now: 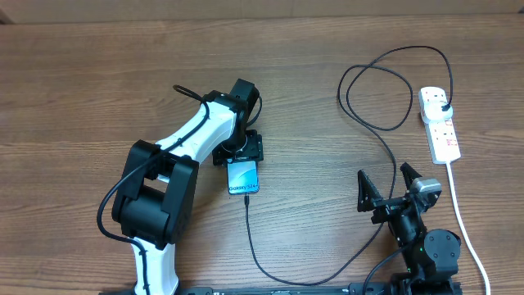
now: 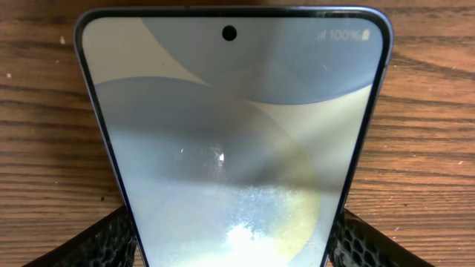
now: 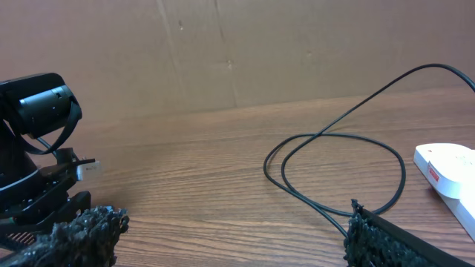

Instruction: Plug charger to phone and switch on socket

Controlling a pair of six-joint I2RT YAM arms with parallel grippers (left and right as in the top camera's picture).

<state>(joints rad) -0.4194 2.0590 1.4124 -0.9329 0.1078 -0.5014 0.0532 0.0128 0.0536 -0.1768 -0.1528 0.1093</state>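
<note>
The phone [image 1: 243,177] lies on the wooden table with its screen lit. In the left wrist view the phone [image 2: 234,111] fills the middle of the frame. My left gripper [image 1: 240,154] is shut on its middle, one finger against each long edge [image 2: 234,216]. The charger, a thin black cable [image 1: 385,141], meets the phone's lower edge, runs along the table's front and loops up to a white plug in the socket [image 1: 440,124]. The socket is a white power strip at the far right. My right gripper [image 1: 383,176] is open and empty near the front right [image 3: 230,222], with the cable's loop [image 3: 334,141] ahead of it.
The socket's thick white cord [image 1: 458,205] runs down the right side past my right arm. In the right wrist view the socket's end [image 3: 445,167] shows at the right edge, my left arm [image 3: 33,133] at the left, and a brown wall behind.
</note>
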